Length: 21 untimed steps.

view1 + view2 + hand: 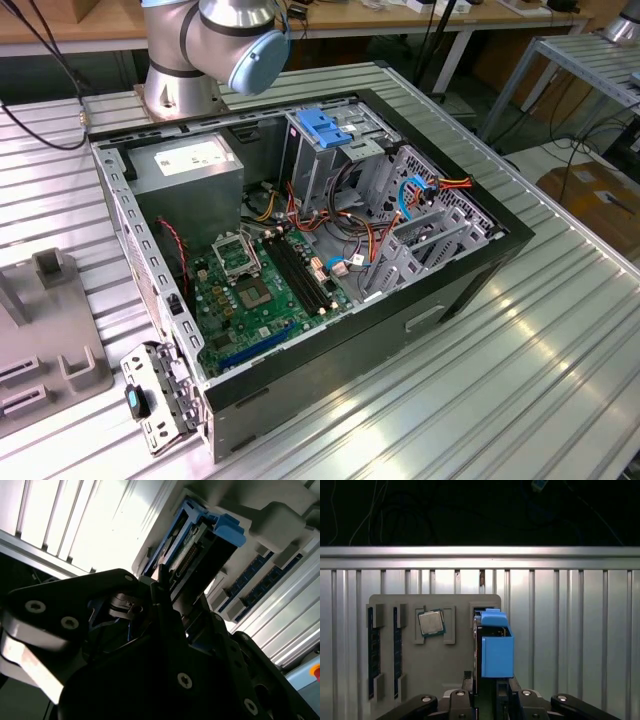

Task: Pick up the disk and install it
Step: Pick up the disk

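Observation:
The disk (496, 650) is a grey drive in bright blue carrier rails. It stands on edge over a slot of the grey fixture plate (435, 675). My gripper (490, 689) has a black finger against each side of the disk's near end, shut on it. In the second wrist view the disk (200, 545) sticks out beyond the gripper (185, 592), its blue rail end toward the plate. I cannot tell whether the disk still rests in the slot.
The open computer case (480, 260) lies on the ribbed metal table (520, 380), with a grey drive cage and blue latch (325, 128) inside. The arm's base (185, 85) stands behind it. A processor (431, 623) and memory sticks (371, 655) sit on the fixture plate.

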Available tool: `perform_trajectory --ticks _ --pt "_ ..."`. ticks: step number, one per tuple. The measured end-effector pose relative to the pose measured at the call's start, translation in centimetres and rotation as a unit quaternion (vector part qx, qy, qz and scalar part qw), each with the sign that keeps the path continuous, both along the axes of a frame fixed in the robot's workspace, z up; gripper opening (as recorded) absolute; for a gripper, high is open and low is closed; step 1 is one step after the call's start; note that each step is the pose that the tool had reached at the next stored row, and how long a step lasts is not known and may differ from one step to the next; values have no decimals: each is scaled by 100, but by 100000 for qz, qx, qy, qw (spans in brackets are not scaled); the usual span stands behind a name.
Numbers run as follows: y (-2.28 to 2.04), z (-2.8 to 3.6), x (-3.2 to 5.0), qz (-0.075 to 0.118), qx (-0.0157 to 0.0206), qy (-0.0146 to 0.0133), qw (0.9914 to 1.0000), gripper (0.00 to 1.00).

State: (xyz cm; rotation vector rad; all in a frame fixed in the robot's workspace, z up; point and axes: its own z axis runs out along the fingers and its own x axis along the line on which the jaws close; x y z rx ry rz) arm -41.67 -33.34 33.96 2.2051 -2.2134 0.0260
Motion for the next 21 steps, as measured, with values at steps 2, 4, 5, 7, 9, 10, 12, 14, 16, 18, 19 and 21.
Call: perform_trajectory --ticks 2,4,5,7,9,10,12,14,16,18,19,21 --pt "0 26 0 -1 -1 -2 100000 35" --pt "0 56 0 0 -2 2 100000 35" --pt "0 71 0 -1 0 -2 100000 35" --pt "0 94 0 1 -1 -1 100000 35" --pt "0 122 0 -1 0 -2 100000 35" --pt "0 133 0 -1 0 1 100000 35" --pt "0 158 0 -1 0 -1 100000 35" --pt "0 182 0 -2 0 0 100000 35" --pt "0 217 0 -1 -1 2 100000 35" --pt "0 234 0 0 1 -2 100000 35" --pt "0 253 0 -1 1 -1 100000 35" --pt "0 266 0 0 3 -9 100000 35"
